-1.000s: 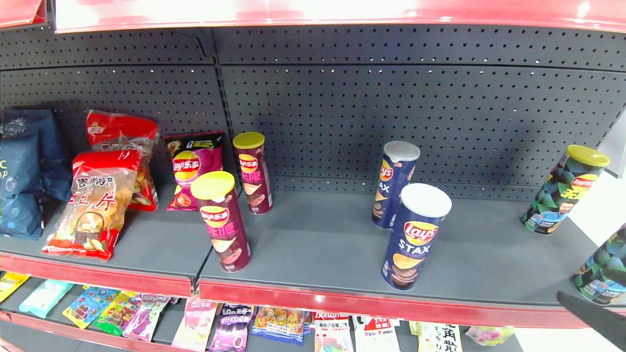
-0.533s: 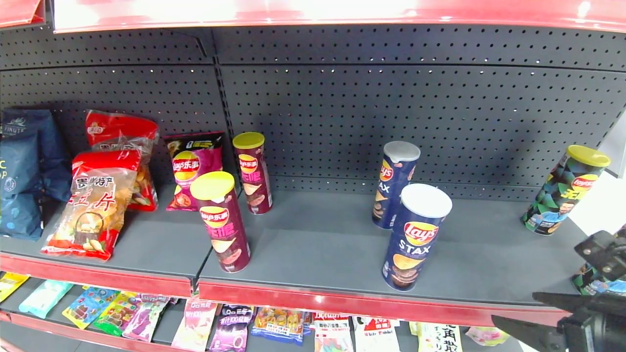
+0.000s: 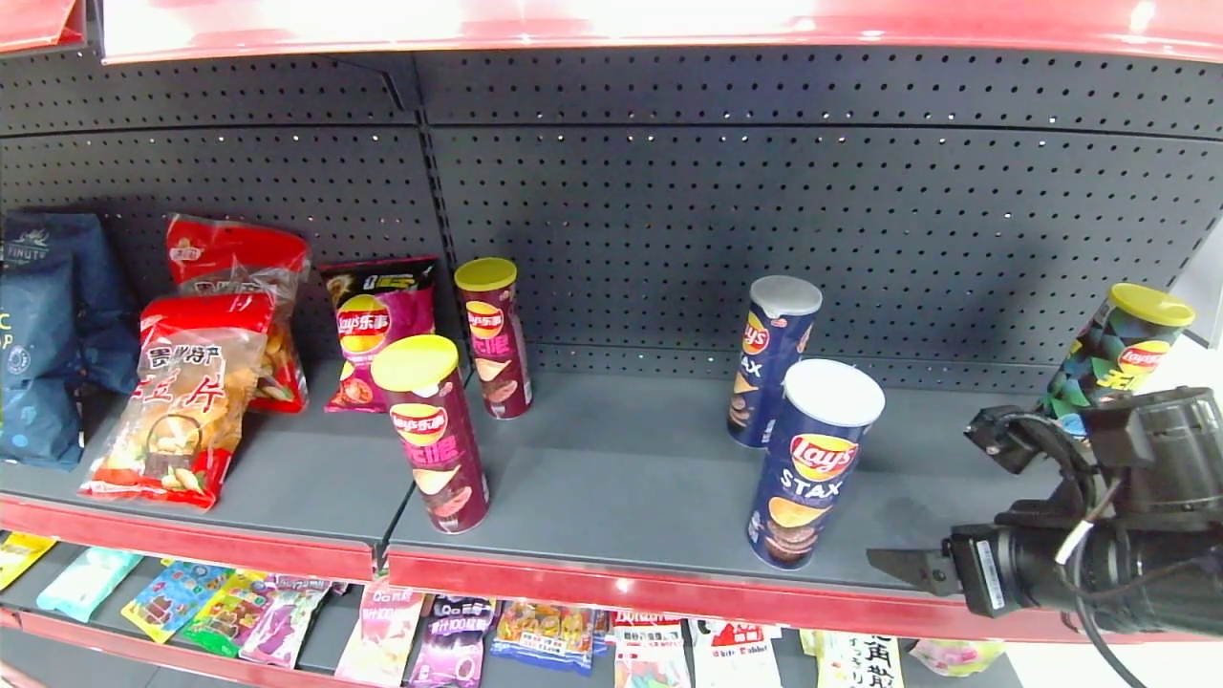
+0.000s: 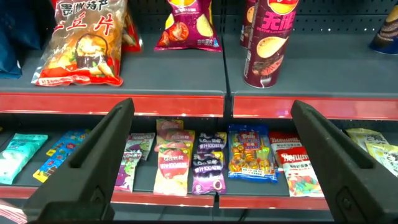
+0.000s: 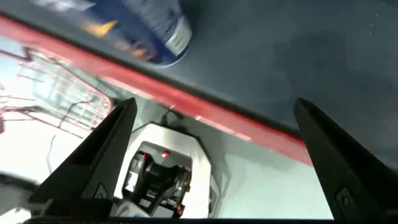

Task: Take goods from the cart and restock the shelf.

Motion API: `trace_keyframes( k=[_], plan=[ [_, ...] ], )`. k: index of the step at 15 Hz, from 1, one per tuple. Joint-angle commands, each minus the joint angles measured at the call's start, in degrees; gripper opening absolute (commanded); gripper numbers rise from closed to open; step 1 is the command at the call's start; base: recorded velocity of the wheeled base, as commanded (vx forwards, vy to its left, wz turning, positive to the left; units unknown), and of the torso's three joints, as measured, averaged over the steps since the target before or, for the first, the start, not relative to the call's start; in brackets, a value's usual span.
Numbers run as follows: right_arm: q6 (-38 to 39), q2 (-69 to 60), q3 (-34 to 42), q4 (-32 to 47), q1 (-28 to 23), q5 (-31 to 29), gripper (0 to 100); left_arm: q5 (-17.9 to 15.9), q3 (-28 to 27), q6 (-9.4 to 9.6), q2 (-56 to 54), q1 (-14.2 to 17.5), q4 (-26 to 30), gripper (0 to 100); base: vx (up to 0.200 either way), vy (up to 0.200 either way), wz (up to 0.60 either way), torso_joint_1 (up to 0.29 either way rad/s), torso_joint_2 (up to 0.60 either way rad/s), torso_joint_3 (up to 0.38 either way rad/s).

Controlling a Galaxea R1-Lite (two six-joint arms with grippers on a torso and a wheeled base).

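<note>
Now our right gripper gapes wide, empty, at the red lip of the shelf near the front blue can; our left gripper, equally wide, faces the candy packets.

The grey shelf with a red front lip holds upright crisp tubes. The front maroon tube and the rear maroon tube, both yellow-lidded, stand left of centre. The front blue tube and the rear blue tube, both white-lidded, stand right of centre. The green-patterned tube stands far right.
</note>
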Motion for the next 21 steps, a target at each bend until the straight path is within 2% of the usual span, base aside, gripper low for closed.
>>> trace_keyframes(
  k=[1,7,14,21],
  plan=[
    [-0.1,6.1,-2.2,-0.2,0.1,-0.4,100,0.0,0.0,-0.01,0.0,0.0,0.0,100,0.000,0.000,0.00,0.000,0.00,0.000],
    [-0.3,11.2,-6.2,-0.4,2.7,-3.7,100,0.0,0.0,-0.01,0.0,0.0,0.0,100,0.000,0.000,0.00,0.000,0.00,0.000],
    [-0.3,12.8,-5.8,-2.7,2.6,-4.1,100,0.0,0.0,-0.01,0.0,0.0,0.0,100,0.000,0.000,0.00,0.000,0.00,0.000],
    [-0.9,16.0,-7.3,-4.1,2.1,-8.2,100,0.0,0.0,-0.01,0.0,0.0,0.0,100,0.000,0.000,0.00,0.000,0.00,0.000]
  ],
)
